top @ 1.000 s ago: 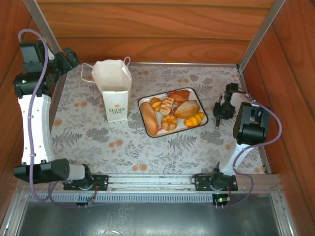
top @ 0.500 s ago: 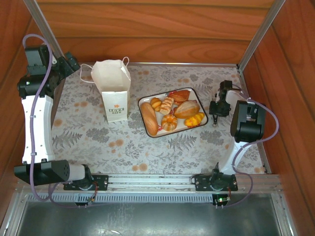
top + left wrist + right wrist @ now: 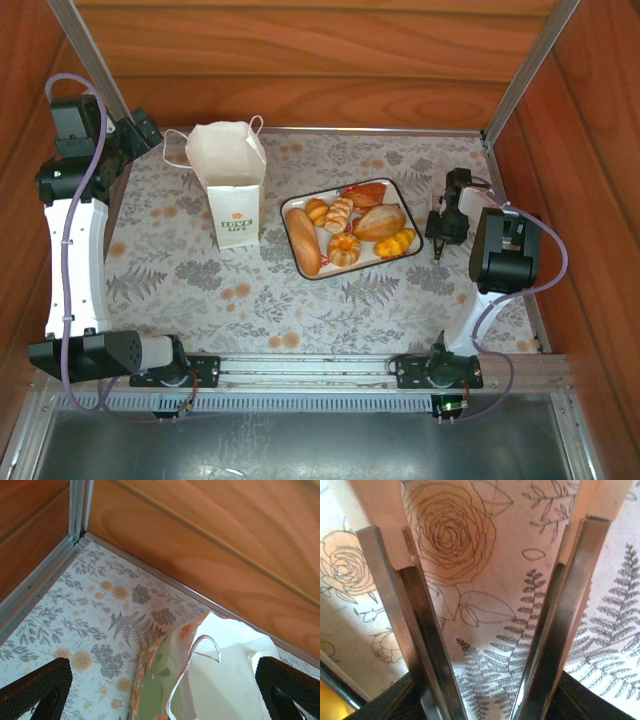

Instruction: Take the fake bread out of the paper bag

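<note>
Fake bread (image 3: 380, 222) left of right tool (image 3: 438, 249)

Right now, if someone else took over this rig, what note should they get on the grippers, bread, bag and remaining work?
Left gripper: open, empty, near the back-left corner, left of the paper bag.
Right gripper: part open, holding a tool, pointing down at the table just right of the tray.
Fake bread: seven pieces lie on the tray, right of the upright bag.
Done: none of those seven is bagged yet.
Left: the bread on the tray still has to go into the bag.
</note>
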